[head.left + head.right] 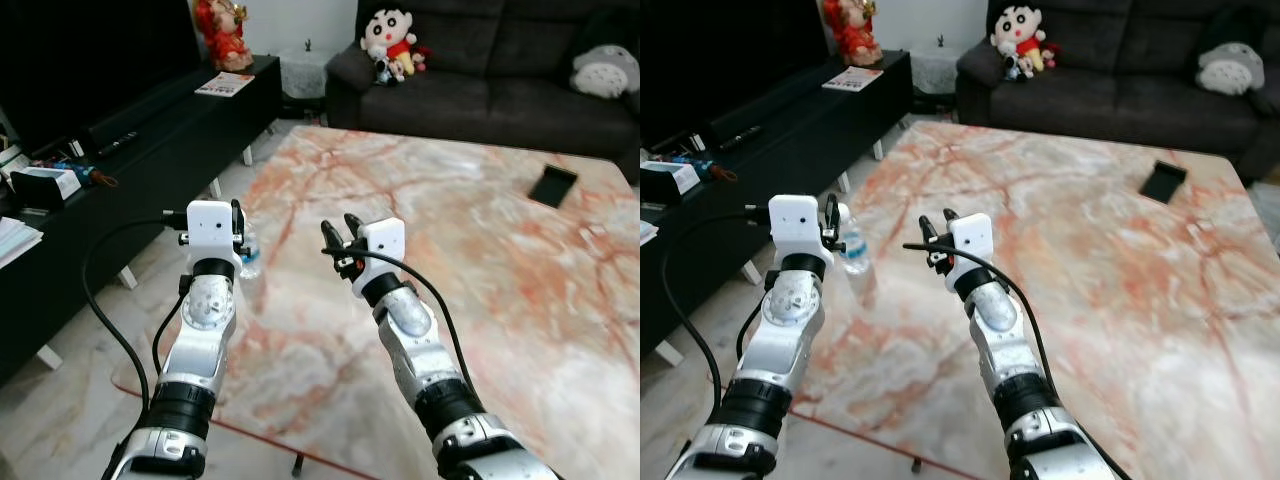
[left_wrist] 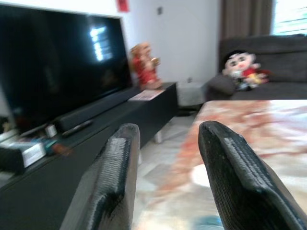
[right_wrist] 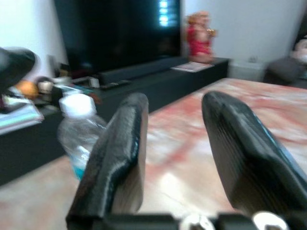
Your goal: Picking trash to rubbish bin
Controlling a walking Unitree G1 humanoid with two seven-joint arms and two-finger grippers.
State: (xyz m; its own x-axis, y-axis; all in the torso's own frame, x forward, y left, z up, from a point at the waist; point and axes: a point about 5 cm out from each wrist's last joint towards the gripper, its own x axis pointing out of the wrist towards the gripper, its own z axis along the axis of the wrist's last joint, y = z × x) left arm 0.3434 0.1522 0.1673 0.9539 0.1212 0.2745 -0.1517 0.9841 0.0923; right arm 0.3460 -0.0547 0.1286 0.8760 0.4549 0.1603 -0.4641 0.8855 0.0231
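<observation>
A small clear plastic water bottle [image 1: 249, 256] with a white cap and blue label stands upright at the left edge of the marble table [image 1: 450, 250]. My left gripper [image 1: 237, 214] hovers right beside and just above the bottle, its fingers [image 2: 120, 158] open with nothing between them. My right gripper [image 1: 338, 236] is held over the table a little to the right of the bottle, also open and empty. In the right wrist view the bottle [image 3: 79, 139] sits off to one side of the open fingers [image 3: 120, 143].
A black open container lies on the table's far right. A long black TV console [image 1: 150, 120] with a television, boxes and a red figurine [image 1: 222, 30] runs along the left. A dark sofa [image 1: 500, 80] with plush toys stands behind the table.
</observation>
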